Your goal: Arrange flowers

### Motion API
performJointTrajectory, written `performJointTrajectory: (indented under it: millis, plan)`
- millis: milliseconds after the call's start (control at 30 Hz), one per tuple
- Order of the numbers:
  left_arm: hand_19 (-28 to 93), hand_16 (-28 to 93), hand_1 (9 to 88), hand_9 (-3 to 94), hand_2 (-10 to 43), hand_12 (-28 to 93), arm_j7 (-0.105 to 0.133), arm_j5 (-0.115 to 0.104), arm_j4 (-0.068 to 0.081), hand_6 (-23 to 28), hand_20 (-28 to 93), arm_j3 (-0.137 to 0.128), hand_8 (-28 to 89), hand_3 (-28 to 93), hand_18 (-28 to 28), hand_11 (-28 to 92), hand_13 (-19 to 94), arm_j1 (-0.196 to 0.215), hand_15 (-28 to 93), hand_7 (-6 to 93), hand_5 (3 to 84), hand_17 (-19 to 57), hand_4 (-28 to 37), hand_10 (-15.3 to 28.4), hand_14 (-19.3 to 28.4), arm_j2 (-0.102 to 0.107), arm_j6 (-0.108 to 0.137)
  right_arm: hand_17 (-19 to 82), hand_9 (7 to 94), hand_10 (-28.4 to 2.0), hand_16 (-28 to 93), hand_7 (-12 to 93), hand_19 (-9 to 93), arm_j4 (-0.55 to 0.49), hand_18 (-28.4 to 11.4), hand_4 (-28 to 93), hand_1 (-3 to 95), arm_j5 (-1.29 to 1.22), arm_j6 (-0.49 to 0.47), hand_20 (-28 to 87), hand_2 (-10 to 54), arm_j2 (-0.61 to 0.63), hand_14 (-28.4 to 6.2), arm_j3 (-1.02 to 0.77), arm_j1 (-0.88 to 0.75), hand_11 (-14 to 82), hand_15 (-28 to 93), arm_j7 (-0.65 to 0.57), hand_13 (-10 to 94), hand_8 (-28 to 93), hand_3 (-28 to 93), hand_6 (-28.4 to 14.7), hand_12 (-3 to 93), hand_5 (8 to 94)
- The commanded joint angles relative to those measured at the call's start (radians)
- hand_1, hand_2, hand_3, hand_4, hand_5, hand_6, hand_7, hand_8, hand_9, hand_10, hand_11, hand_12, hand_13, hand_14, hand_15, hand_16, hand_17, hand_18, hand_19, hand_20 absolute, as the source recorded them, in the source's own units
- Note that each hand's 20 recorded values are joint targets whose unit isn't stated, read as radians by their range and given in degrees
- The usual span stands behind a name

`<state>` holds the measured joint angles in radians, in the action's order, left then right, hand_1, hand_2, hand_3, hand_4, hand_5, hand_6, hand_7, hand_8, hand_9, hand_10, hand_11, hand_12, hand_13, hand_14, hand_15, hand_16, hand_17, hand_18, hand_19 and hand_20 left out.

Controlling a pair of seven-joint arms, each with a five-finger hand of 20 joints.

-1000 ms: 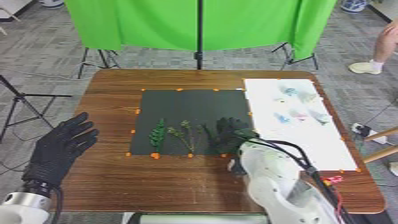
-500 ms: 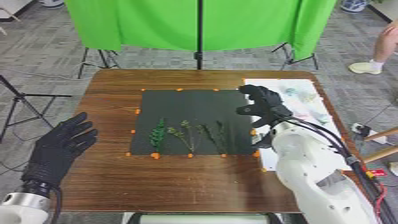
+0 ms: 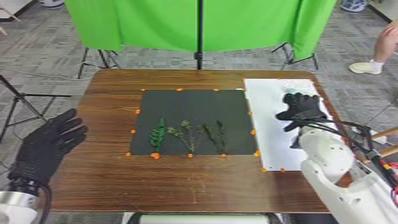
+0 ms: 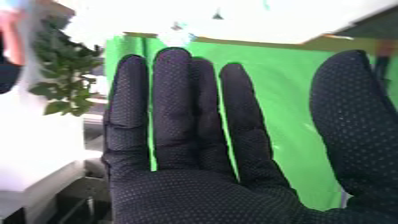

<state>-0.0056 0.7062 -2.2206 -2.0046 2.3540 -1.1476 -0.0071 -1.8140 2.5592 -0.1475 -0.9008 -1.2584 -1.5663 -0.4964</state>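
Flowers [image 3: 293, 89], small and pale, lie at the far end of the white sheet [image 3: 280, 150], just beyond the right hand [image 3: 304, 107]. That hand is wide open over the sheet, fingers straight and thumb spread apart, with nothing in its grasp; whether it touches the sheet cannot be told. The left hand [image 3: 44, 147], also open and holding nothing, is beside the brown wooden surface [image 3: 111, 192]. A leafy green sprig [image 3: 157, 136], a budded sprig [image 3: 186, 123] and slender green sprigs [image 3: 221, 135] lie on the near part of the dark mat [image 3: 169, 105]. The step in hand is probably picking the next bloom. It calls for lowering the fingertips flat beside one flower, closing the thumb gently from the opposite side, and pinching at the base rather than the petals, which could crush or slide. A straight lift should spare its neighbours, and a low release near the stems should keep it from rolling. No label or writing can be read on sheet or mat.
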Motion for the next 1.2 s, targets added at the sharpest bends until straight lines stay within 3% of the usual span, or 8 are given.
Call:
performJointTrajectory:
  millis: [33,200,400,500,600,633,967,1200]
  plan:
    - [49,-5,26.8,27.7,1.6,14,-0.001,-0.001,0.003,3.9,7,-0.018,-13,71,20.9,32,22,-0.001,50,24.7,34.9,-8.3,-28.0,12.3,14.6,0.01,0.006,20,46.1,-13.8,17,36,73,0.026,-18.2,-28,25.7,0.009,-0.012,33,-9.5,0.012,-10.1,0.004,-0.018,51.3,70,-0.013,46,-23,87,-3.6,24.7,45.5]
    - [49,-5,26.7,27.8,1.6,14,-0.006,-0.002,0.004,3.9,7,-0.015,-13,71,20.9,32,22,-0.003,50,24.6,34.9,-8.3,-27.9,12.3,14.5,0.011,0.001,21,48.2,-13.3,18,37,74,0.068,-18.2,-28,26.4,0.023,0.018,34,-9.5,0.013,-9.8,0.033,-0.004,52.1,72,-0.018,48,-24,86,-3.6,25.1,46.2]
    - [49,-5,26.7,27.8,1.6,14,-0.006,-0.001,0.005,4.0,7,-0.016,-13,71,20.9,32,22,-0.005,50,24.5,34.9,-8.3,-27.9,12.3,14.5,0.014,-0.002,26,57.3,-11.2,20,40,78,0.131,-18.0,-28,30.8,0.044,0.146,36,-9.5,0.023,-7.3,0.09,0.021,52.0,70,-0.038,58,-24,86,-2.7,25.4,50.8]
    - [50,-5,26.8,27.8,1.6,14,-0.006,-0.001,0.005,4.0,7,-0.019,-13,71,20.9,32,22,-0.004,50,24.6,35.0,-8.3,-27.9,12.3,14.5,0.015,0.0,29,69.4,-6.2,26,49,79,0.146,-18.0,-28,40.3,0.046,0.242,36,-9.5,0.025,-5.6,0.101,0.024,36.7,67,-0.025,67,-19,82,-2.4,40.9,56.0]
    - [49,-5,26.8,27.8,1.5,14,-0.008,-0.002,0.006,4.0,7,-0.022,-13,71,20.9,32,22,-0.005,50,24.5,35.0,-8.3,-27.9,12.3,14.5,0.016,0.004,33,83.2,-3.8,28,54,81,0.13,-18.0,-28,46.0,0.059,0.248,36,-9.5,0.022,-4.2,0.093,0.019,27.4,64,-0.004,76,-14,85,-1.7,48.6,66.0]
    - [49,-5,26.7,27.8,1.5,14,-0.015,0.004,0.005,3.9,7,-0.025,-13,71,20.9,32,22,-0.009,50,24.5,35.0,-8.3,-27.9,12.3,14.5,0.007,0.0,34,85.9,-3.1,28,53,82,0.126,-18.1,-28,46.7,0.06,0.245,36,-9.5,0.022,-3.6,0.094,0.021,26.3,63,0.0,79,-13,86,-1.7,49.5,69.1]
    - [49,-5,26.8,27.8,1.6,14,-0.005,0.001,-0.005,4.0,7,-0.036,-13,71,20.9,32,22,0.011,50,24.6,35.0,-8.3,-27.9,12.3,14.5,0.006,0.006,35,90.2,-2.5,30,50,82,0.08,-17.9,-28,48.1,0.061,0.28,36,-9.5,0.011,-2.4,0.092,0.037,23.6,62,0.043,82,-15,87,-2.2,51.0,74.5]
    - [49,-5,26.8,27.8,1.4,14,-0.002,-0.003,-0.013,3.9,7,-0.064,-13,71,20.9,32,22,0.029,50,24.5,34.9,-8.3,-28.0,12.3,14.6,0.03,0.018,35,90.3,-2.6,31,50,82,0.037,-17.9,-28,48.2,0.057,0.34,37,-9.5,-0.039,-2.5,0.206,0.188,22.7,62,0.132,82,-15,87,-2.3,51.7,74.6]
